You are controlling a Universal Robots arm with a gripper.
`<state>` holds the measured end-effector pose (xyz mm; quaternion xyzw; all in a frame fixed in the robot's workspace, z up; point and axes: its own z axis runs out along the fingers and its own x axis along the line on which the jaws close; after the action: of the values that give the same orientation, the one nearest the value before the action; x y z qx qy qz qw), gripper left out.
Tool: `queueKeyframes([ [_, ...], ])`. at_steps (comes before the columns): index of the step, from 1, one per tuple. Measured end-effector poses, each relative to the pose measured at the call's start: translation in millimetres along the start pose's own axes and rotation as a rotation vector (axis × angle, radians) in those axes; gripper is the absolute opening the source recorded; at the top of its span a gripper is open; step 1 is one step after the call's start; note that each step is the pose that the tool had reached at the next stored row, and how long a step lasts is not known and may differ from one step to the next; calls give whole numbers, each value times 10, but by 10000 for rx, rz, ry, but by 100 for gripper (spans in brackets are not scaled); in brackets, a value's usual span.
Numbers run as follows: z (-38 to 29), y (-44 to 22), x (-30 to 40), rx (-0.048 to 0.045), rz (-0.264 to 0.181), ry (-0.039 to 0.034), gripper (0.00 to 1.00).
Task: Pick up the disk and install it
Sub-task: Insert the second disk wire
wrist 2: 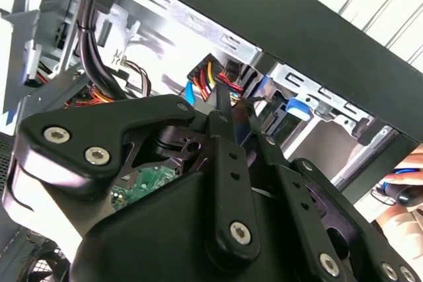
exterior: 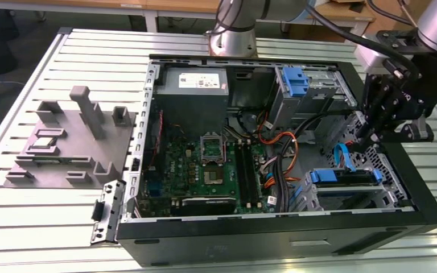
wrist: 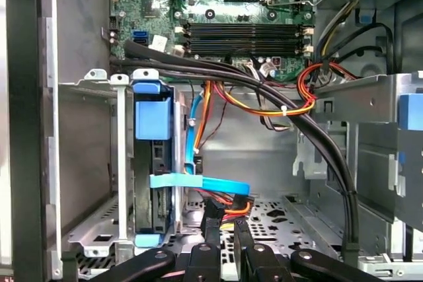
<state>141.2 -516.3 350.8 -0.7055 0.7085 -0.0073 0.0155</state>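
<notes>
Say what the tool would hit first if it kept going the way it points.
Probably the cable plugs just past the tool tips in the first wrist view, then the perforated case floor; depth is unclear.

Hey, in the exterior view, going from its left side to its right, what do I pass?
Grey fixture block → grey power-supply box → motherboard → orange cable bundle → the disk in its bay → the gripper at the case's right wall.
</notes>
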Motion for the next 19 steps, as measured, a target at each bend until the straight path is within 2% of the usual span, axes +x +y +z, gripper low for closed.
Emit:
queueKeyframes([
  [6, 1, 1, 46, 3, 246, 11, 23],
  [13, 0, 1, 155, 4, 367, 15, 23],
  [19, 0, 1, 164, 4, 372, 15, 23],
])
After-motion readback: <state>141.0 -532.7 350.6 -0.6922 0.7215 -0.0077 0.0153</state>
